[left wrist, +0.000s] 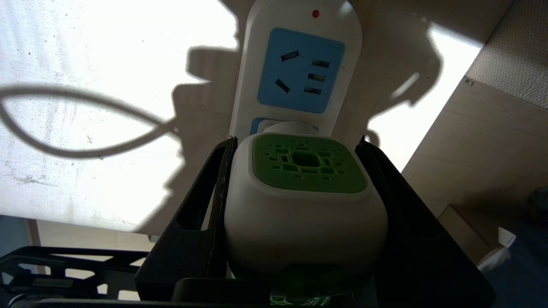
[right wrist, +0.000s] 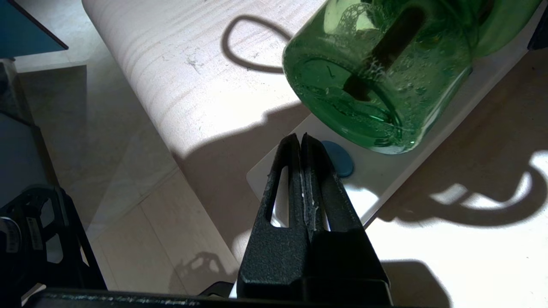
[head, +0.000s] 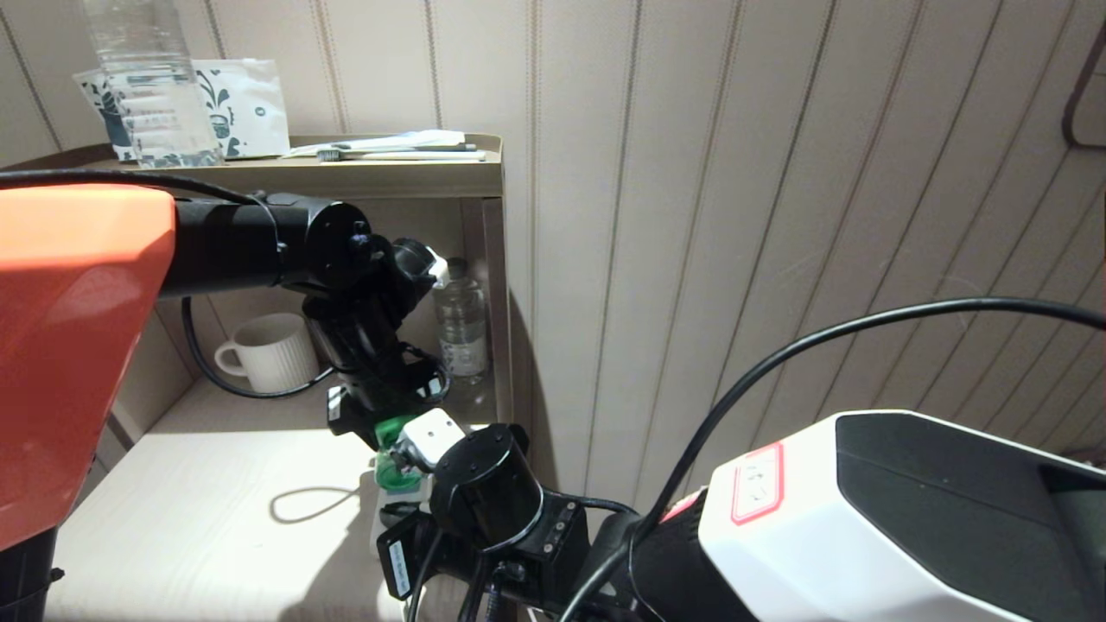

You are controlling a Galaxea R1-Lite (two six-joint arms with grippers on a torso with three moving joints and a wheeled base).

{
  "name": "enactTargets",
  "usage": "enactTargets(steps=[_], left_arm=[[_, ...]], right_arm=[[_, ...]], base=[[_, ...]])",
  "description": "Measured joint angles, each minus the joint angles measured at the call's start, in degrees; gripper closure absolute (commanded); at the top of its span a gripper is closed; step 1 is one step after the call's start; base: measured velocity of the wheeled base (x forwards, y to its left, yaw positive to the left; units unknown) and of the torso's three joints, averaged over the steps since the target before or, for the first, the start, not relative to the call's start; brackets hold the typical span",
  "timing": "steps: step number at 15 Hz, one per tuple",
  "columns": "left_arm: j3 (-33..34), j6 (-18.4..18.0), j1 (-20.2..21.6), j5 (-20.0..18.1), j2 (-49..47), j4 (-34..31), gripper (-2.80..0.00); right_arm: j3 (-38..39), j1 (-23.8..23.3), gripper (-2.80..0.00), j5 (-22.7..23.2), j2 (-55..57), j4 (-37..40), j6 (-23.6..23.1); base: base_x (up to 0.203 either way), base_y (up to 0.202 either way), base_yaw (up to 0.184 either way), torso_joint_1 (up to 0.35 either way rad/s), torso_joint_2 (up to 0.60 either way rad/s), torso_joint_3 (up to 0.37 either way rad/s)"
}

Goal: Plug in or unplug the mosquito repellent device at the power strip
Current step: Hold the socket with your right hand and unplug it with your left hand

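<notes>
The mosquito repellent device point(left wrist: 306, 171), white with a green vented centre, sits between the fingers of my left gripper point(left wrist: 298, 139), which is shut on its two sides. Its round plug part rests at the second pale blue socket of the white power strip point(left wrist: 299, 25); the prongs are hidden. From the head view the device point(head: 429, 434) hangs over the strip point(head: 386, 517) under the left gripper point(head: 380, 423). Its green bottle point(right wrist: 376, 81) lies above the strip point(right wrist: 385, 175). My right gripper point(right wrist: 301, 139) is shut and empty, tips over the strip's end beside a blue switch point(right wrist: 341, 159).
A ribbed white mug point(head: 268, 350) and a small water bottle point(head: 460, 320) stand at the back of the shelf. A large clear bottle point(head: 151, 86) stands on top. The shelf's side wall point(head: 494, 302) is close on the right. The shelf's edge point(right wrist: 141, 107) drops to the floor.
</notes>
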State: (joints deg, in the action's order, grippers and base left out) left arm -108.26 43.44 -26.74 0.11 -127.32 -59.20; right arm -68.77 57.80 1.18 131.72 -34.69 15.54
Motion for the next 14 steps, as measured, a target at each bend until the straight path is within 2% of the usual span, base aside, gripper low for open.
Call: enactTargets(steps=[5,8,14], left_arm=[[-0.06,-0.27,0.04,0.05,0.26,0.19,0.00],[-0.06,-0.46,0.09,0.18,0.52,0.40,0.00],[-0.17,-0.57,0.15,0.41,1.27,0.46,0.00]], right_arm=[[1.56,-0.46,0.00,0.27,0.54,-0.79,0.13],[2.30,-0.50,0.00,0.22,1.28,-3.79,0.05],[2.38,-0.52,0.00,0.22,1.66,-3.92,0.02]], base=[[0.000,0.000,0.000,0.000,0.00,0.000],[0.000,0.000,0.000,0.000,0.00,0.000],[0.000,0.000,0.000,0.000,0.00,0.000]])
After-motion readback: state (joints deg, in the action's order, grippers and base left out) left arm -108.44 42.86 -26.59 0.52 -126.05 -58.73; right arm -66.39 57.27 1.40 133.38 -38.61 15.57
